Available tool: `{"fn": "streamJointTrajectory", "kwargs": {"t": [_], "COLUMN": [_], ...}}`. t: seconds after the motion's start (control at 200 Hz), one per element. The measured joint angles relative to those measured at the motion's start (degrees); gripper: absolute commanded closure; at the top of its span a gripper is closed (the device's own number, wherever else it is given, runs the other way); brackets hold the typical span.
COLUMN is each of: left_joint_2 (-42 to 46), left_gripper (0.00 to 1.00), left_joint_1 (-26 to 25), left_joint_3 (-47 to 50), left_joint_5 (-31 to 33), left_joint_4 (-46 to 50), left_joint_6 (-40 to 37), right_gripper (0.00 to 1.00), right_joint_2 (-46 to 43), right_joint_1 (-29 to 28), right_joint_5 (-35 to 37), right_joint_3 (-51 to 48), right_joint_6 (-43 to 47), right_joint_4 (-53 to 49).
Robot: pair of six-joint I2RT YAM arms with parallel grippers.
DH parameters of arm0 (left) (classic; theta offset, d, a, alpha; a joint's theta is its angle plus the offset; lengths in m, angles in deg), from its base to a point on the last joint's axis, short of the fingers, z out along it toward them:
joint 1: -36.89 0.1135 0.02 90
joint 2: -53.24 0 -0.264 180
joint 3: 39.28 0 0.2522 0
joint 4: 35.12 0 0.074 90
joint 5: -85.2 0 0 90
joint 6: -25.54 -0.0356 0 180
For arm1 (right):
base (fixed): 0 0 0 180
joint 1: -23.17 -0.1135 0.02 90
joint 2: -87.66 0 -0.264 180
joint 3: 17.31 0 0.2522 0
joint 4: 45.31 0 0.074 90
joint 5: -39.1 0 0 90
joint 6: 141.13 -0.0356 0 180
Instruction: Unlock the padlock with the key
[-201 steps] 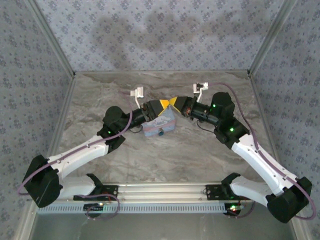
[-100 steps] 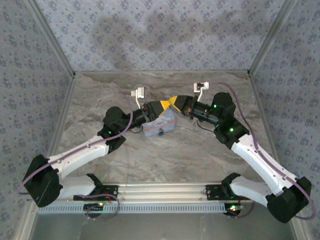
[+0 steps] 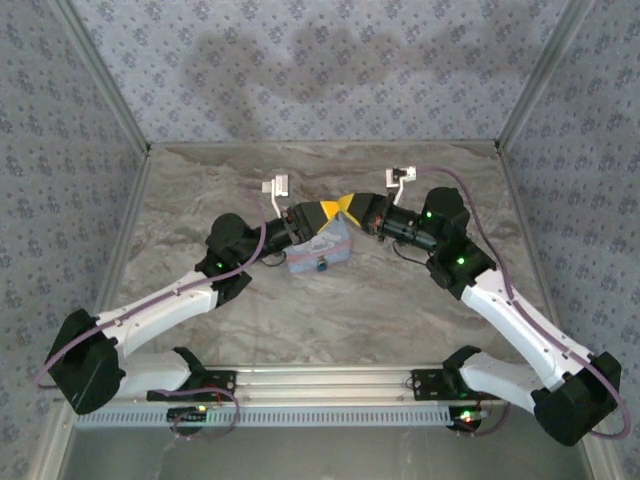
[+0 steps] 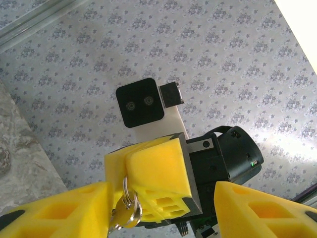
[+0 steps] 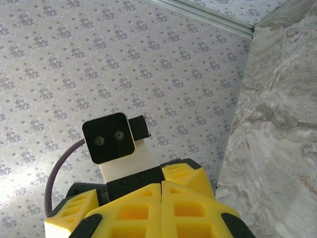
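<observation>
The pale blue tin [image 3: 318, 250] lies on the marble table, and its tiny dark padlock [image 3: 322, 267] sits on the near side. Both grippers meet high above the tin. My right gripper [image 3: 346, 204] [image 5: 162, 210] is shut, its yellow fingers [image 4: 153, 171] pinching the ring of a small brass key [image 4: 125, 212] that hangs below them. My left gripper [image 3: 322, 212] [image 4: 163, 218] is open, with one finger [image 4: 54, 213] against the key and the other finger [image 4: 262, 208] well apart on the far side of the right gripper's tips.
Patterned walls enclose the marble table [image 3: 330, 320] at the back and on both sides. The left wrist camera block [image 5: 109, 136] faces the right gripper at close range. An aluminium rail [image 3: 320, 385] runs along the near edge between the arm bases.
Both grippers stay tip to tip above the tin. The key remains pinched.
</observation>
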Motion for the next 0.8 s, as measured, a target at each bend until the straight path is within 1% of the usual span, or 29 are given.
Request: {"fn": "streamJointTrajectory", "kwargs": {"t": [0.16,0.23,0.285,0.36,0.41,0.465,0.65,0.71,0.76,0.799], "left_joint_2": [-0.20,-0.50,-0.72,-0.81,-0.83,-0.81,-0.66,-0.57,-0.42,-0.22], "left_gripper": [0.36,0.37,0.41,0.51,0.54,0.60,0.63,0.67,0.74,0.77], "left_joint_1": [-0.07,-0.11,-0.22,-0.39,-0.44,-0.44,-0.42,-0.44,-0.44,-0.44], "left_joint_3": [0.52,0.70,0.74,0.74,0.85,0.87,0.90,0.92,0.94,0.96], "left_joint_5": [0.00,0.00,0.02,0.00,-0.02,0.02,0.26,0.46,0.52,0.66], "left_joint_4": [-0.07,-0.02,-0.04,0.00,0.07,0.09,1.05,1.60,2.21,2.64], "left_joint_6": [-0.15,-0.20,-0.22,-0.46,-0.46,-0.72,-1.29,-1.53,-1.90,-2.27], "right_gripper": [1.00,1.00,1.00,1.00,1.00,1.00,1.00,1.00,1.00,1.00], "right_joint_2": [0.00,0.00,0.00,0.00,-0.02,-0.04,-0.09,-0.24,-0.39,-0.61], "right_joint_1": [0.28,0.37,0.52,0.63,0.66,0.74,1.55,1.95,2.23,2.43], "right_joint_5": [-0.02,-0.09,-0.22,-0.24,-0.31,-0.42,-0.85,-1.14,-1.42,-1.51], "right_joint_3": [-0.31,-0.55,-0.70,-0.96,-1.07,-1.25,-1.84,-1.84,-1.84,-1.88], "right_joint_6": [-1.03,-1.49,-1.75,-2.08,-2.12,-2.12,-2.34,-2.34,-2.34,-2.34], "right_joint_4": [1.42,2.01,2.23,2.60,2.86,3.17,3.19,3.10,3.08,3.06]}}
